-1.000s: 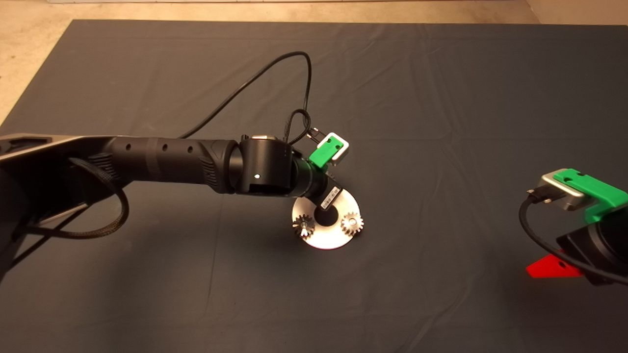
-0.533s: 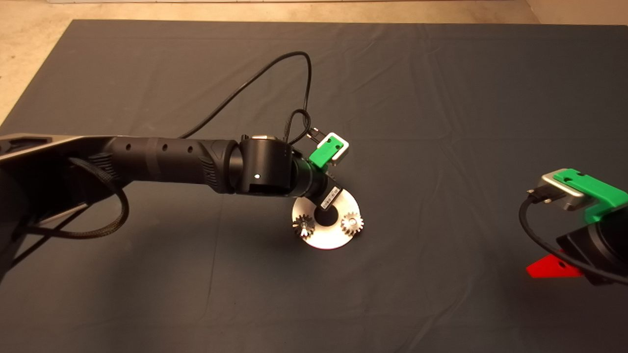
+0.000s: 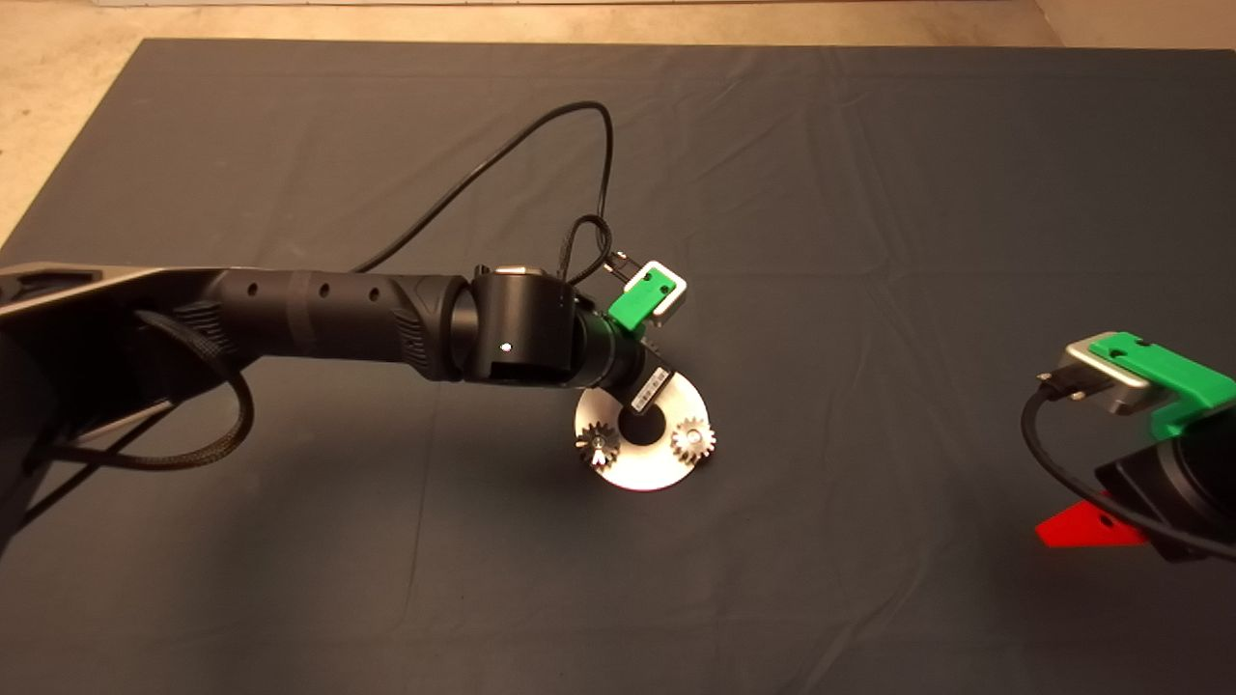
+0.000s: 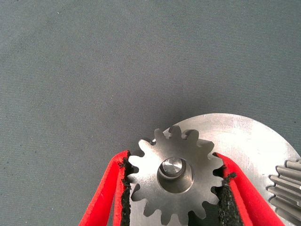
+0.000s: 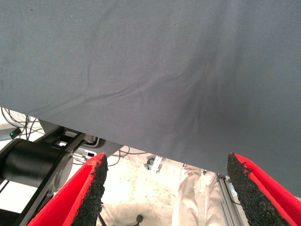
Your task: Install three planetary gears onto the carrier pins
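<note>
Steel gear in left tool

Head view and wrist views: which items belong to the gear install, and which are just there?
Job:
- third planetary gear, on its pin, between left gripper jaws
- two seated gears
- carrier disc

Bystanders:
- right gripper, parked, open
- dark mat
- cable

Disc at mid-mat, gears seated on its pins

On the disc, two gears flank the centre hole; the left hand brackets a third gear on its pin. The right hand waits at the mat's right edge.
</note>
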Available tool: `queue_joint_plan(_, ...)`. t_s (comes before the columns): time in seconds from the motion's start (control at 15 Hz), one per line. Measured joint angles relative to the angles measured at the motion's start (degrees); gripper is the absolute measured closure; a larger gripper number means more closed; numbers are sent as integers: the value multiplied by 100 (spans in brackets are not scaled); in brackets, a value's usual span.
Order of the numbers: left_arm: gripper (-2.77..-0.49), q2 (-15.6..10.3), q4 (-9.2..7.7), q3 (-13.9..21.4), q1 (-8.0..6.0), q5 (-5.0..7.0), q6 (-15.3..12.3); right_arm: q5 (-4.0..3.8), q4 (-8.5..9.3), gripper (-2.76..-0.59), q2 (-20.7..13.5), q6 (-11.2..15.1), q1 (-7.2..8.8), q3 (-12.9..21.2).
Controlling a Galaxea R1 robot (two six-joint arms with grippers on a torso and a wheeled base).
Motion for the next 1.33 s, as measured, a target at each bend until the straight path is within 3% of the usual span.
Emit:
queue_joint_plan(0.47,-115,-13,-106,0,2,50,-13,0,0,-187,0,0,0,0)
queue_joint_plan(0.6,-131,-30,-106,0,2,56,-15,0,0,-187,-2,0,0,0)
queue_joint_plan(1.07,-131,-45,-124,2,0,54,-33,0,0,-187,-2,0,0,0)
queue_joint_plan(1.2,-137,-112,-194,51,-97,54,-33,2,0,-187,-5,0,0,0)
queue_joint_plan(1.33,-147,-333,-366,226,-382,68,-33,-2,0,-187,-22,0,0,0)
